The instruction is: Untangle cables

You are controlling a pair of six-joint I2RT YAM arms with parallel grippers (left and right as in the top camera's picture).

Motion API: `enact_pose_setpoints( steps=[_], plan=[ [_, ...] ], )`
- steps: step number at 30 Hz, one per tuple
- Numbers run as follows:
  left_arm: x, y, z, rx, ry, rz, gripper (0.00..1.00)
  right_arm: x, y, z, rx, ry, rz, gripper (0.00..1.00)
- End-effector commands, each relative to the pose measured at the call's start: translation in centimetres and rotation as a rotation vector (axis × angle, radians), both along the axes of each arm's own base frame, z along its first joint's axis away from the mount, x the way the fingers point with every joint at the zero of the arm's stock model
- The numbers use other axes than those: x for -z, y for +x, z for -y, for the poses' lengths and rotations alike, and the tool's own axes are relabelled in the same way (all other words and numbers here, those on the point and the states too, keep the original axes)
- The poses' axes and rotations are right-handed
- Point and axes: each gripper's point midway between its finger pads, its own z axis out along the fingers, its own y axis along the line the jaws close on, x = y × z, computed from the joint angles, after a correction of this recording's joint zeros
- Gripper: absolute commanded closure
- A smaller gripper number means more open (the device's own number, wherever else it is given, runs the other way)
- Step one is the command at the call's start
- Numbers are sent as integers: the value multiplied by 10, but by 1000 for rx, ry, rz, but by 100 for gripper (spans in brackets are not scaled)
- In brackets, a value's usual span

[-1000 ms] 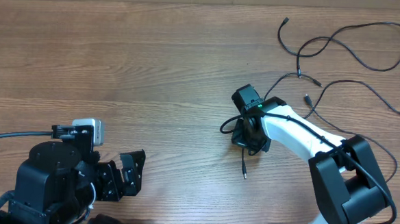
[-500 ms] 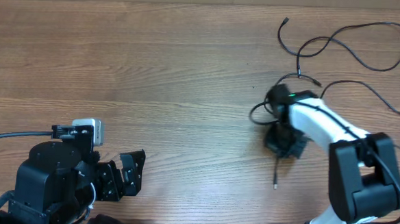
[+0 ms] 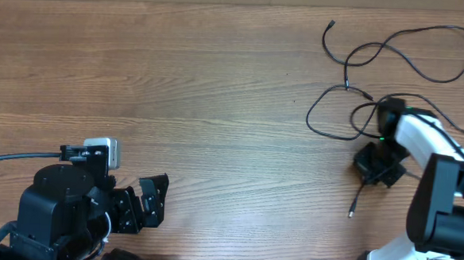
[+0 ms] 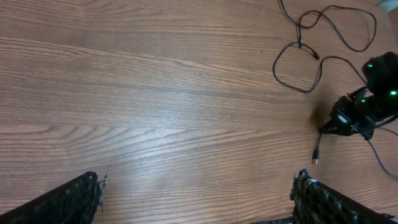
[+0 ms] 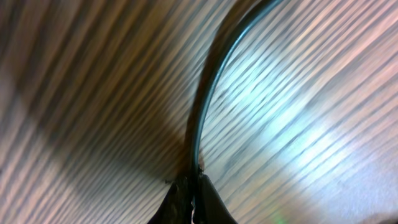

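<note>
— Where are the cables [image 3: 395,51]?
— Loose black loops lie at the table's [image 3: 179,79] far right corner.
— And the grippers?
— Near the right edge, the right gripper [image 3: 376,166] is pinched tight on one cable. The left gripper [image 3: 150,197] is spread wide and empty, near the front left corner.

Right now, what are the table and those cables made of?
Table: looks like wood or a wood-look laminate, brown with grain lines and a slight shine. Cables: probably a rubbery plastic coating, black and smooth; they bend in loose loops.
</note>
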Motion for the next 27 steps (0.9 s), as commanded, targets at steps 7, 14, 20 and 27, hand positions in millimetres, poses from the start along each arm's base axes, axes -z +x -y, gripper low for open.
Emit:
enact_pose_setpoints(
  steps=[7, 14, 20, 27],
  plan=[
    [0, 1, -1, 3, 14, 7, 0, -19, 29, 2, -33, 108, 75, 79],
    [0, 1, -1, 3, 14, 7, 0, -71, 65, 11, -37, 92, 155, 0],
    [0, 1, -1, 3, 14, 7, 0, -95, 91, 31, 31, 81, 267, 0],
    [0, 1, -1, 3, 14, 7, 0, -93, 81, 93, 255, 17, 303, 0]
  ],
)
